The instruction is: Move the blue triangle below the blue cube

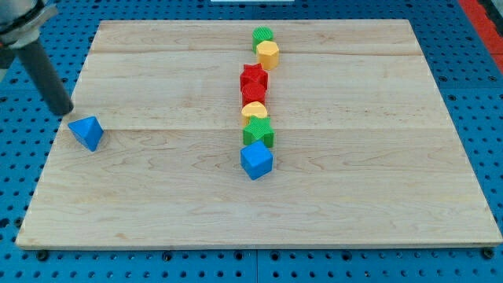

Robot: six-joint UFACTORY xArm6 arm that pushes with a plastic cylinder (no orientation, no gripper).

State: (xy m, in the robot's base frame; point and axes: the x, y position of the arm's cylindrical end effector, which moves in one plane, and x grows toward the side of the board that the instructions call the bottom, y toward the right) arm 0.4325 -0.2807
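Jaws: none on this arm, so you get no wide or narrow reading, and nothing is being held. You have a straight dark rod coming in from the view's top left corner, and my tip (64,112) sits at its lower end, near the left edge of the counter (377,212).

You'll find the blue triangle (87,132) just at 4 o'clock from my tip, very close; I cannot tell whether they touch. It stands alone on the left side of the counter, well apart from everything else.

The blue cube (256,160) is well off at 3 o'clock from the triangle, slightly lower in the view. It is the bottom piece of a near-vertical line of blocks around the counter's middle.

Going toward 12 o'clock from the cube you see:
- green block (258,132), star-shaped, touching or just beside the cube
- small yellow block (254,110), shape unclear
- red block (252,93), shape unclear, partly hidden by its neighbours
- red star (254,77)
- yellow block (269,53), roughly hexagonal
- green block (262,35) at the top, rounded

Those pieces sit packed closely, with a small gap between the red star and the yellow hexagonal one
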